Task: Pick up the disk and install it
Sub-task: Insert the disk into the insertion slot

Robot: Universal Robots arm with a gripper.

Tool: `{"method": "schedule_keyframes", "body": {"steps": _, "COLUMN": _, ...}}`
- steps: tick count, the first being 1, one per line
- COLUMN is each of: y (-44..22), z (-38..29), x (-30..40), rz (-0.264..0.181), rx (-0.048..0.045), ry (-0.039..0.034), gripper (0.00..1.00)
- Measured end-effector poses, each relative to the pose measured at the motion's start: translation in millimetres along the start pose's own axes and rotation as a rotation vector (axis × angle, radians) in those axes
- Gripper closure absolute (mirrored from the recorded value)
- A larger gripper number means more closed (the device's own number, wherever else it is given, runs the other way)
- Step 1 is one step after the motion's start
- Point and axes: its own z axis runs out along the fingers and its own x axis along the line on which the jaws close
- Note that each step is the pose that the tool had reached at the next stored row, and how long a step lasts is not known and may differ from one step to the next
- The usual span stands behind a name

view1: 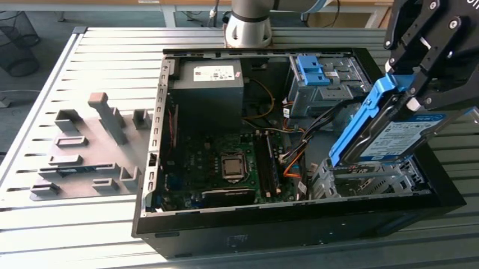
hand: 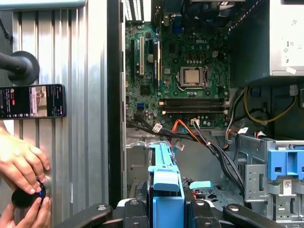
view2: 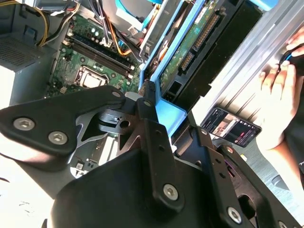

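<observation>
The disk (view1: 396, 134), silver with a white-and-blue label and blue side rails, hangs tilted on edge over the metal drive cage (view1: 367, 179) at the exterior view's right end of the open computer case (view1: 299, 230). My gripper (view1: 408, 92) is shut on its blue handle from above. In the second wrist view the disk's green circuit-board underside (view2: 190, 42) faces the camera, with the gripper (view2: 145, 102) clamped on the blue end. In the first wrist view the blue handle (hand: 166, 187) sits between the black fingers (hand: 135, 209), above the cage.
Inside the case are the motherboard (view1: 224, 162), a grey power supply box (view1: 210, 89), loose cables (view1: 295, 151) and a bare blue bracket (view1: 314, 70). Grey fixture blocks (view1: 90, 145) stand on the slatted table. A person's hand (hand: 19, 166) and a phone (hand: 31, 101) lie beside the case.
</observation>
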Motion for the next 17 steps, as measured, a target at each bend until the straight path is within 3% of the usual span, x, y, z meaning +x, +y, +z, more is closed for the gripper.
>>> {"method": "schedule_keyframes", "body": {"steps": 8, "y": -0.7, "z": 5.0, "x": 0.1, "rz": 0.0, "rx": 0.0008, "ry": -0.0001, "gripper": 0.64}}
{"method": "schedule_keyframes", "body": {"steps": 17, "y": -1.0, "z": 5.8, "x": 0.0, "rz": 0.0, "rx": 0.0008, "ry": 0.0, "gripper": 0.64}}
